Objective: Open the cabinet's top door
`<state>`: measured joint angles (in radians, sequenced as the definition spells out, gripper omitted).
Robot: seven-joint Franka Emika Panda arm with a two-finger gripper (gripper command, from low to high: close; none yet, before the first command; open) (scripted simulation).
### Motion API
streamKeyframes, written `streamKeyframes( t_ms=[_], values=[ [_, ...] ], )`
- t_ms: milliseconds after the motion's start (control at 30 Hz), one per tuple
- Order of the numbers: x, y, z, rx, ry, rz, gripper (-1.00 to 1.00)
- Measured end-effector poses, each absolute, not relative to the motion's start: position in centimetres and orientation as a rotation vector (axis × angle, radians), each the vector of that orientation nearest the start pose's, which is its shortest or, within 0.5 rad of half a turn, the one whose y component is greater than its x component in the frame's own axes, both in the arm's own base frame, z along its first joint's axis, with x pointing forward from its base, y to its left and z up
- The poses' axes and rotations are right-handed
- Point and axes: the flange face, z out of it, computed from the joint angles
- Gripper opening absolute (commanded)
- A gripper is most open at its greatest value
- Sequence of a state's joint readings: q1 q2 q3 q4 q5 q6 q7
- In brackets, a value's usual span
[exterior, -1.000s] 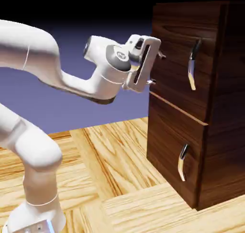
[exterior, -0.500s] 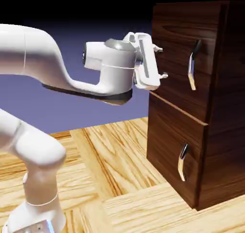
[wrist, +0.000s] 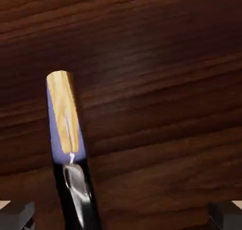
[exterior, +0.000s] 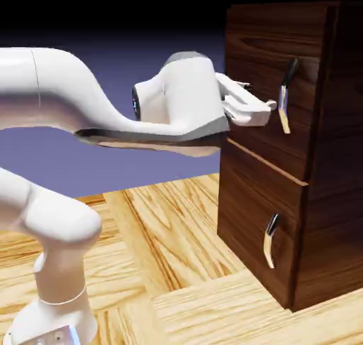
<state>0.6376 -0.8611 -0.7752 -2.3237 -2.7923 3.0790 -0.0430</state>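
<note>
Pincer [exterior: 264, 108] open wide, gripping nothing; in hand view 2 grey fingertips [wrist: 16, 216] sit at bottom corners, far apart, w/ handle's black end and wood between.

Cabinet [exterior: 319, 216] stands at right of scene on worktop [exterior: 177, 265], 2 stacked doors on front. Top door [exterior: 259, 49] shut, flush w/ frame as far as can be told. Its handle [exterior: 285, 95] near door's right edge: slim, curved, long axis running up-down, black at top, silver-tan below. Lower door's handle [exterior: 269, 241] well beneath, not part of job.

Key relation: in exterior view, handle lies just right of pincer tips, at about same height; tips close to it, contact can't be confirmed. Hand points level at door face. In hand view handle [wrist: 68, 144] shows left of centre, nearer left fingertip than right, slanted a little, its long axis running roughly along picture's vertical, so crosswise to line joining the 2 tips. Looks OK for closing across bar.

Judgement: approach step, grasp not yet made. Handle not centred between tips, so prob. needs small sideways shift toward handle plus push in till bar sits between tips, then close, then pull away from cabinet. Risk: closing while off-centre, w/ 1 tip hitting bar or both pinching air beside it. Hinge side can't be told from here.
</note>
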Motion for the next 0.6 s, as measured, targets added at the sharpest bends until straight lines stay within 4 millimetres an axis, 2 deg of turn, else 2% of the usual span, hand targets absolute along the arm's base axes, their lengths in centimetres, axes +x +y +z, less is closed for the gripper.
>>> streamKeyframes(
  t_ms=[100, 233, 267, 333, 600],
  values=[
    [36.6, -10.7, 57.6, 0.577, 1.502, 0.654, 0.0],
    [41.0, -10.5, 57.6, 0.578, 1.502, 0.655, 0.0],
    [41.6, -10.4, 57.6, 0.577, 1.502, 0.654, -1.0],
    [41.6, -10.4, 57.6, 0.577, 1.502, 0.654, -1.0],
    [38.2, -8.9, 57.7, 0.65, 1.461, 0.573, -1.0]
  ],
)
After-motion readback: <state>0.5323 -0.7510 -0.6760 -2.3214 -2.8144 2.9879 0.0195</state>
